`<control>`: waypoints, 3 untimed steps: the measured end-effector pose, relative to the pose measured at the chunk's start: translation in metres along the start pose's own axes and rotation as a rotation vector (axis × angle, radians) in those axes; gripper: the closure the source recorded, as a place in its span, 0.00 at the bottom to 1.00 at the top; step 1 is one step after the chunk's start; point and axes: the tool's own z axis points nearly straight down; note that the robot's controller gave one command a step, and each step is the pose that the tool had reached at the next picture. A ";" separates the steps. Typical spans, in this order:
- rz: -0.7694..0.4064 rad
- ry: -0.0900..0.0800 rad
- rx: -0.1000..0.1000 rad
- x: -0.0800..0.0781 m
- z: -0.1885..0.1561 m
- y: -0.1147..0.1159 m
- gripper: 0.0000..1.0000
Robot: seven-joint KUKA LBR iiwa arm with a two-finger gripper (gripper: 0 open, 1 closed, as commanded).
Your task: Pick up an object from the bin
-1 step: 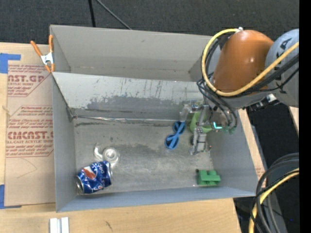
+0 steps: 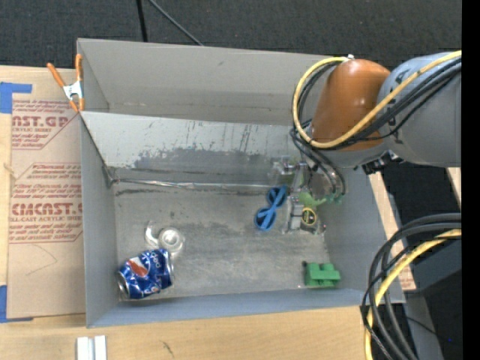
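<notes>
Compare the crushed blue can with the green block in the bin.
The crushed blue can is blue with red and white print; the green block is plain green. The can is larger, rounded and dented; the block is small, angular and stepped. The can lies at the lower left of the bin, the block at the lower right. Both lie loose on its floor.

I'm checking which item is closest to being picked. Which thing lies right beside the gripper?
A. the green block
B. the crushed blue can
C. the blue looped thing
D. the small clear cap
C: the blue looped thing lies directly beside the gripper. The green block sits lower, near the bin's front wall, and the crushed blue can lies at the far corner.
</notes>
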 end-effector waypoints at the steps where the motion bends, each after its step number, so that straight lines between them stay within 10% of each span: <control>1: 0.051 0.003 -0.001 0.011 0.076 -0.009 0.00; 2: 0.050 -0.003 0.000 0.009 0.072 -0.009 1.00; 3: 0.030 -0.013 0.000 0.026 -0.122 0.010 1.00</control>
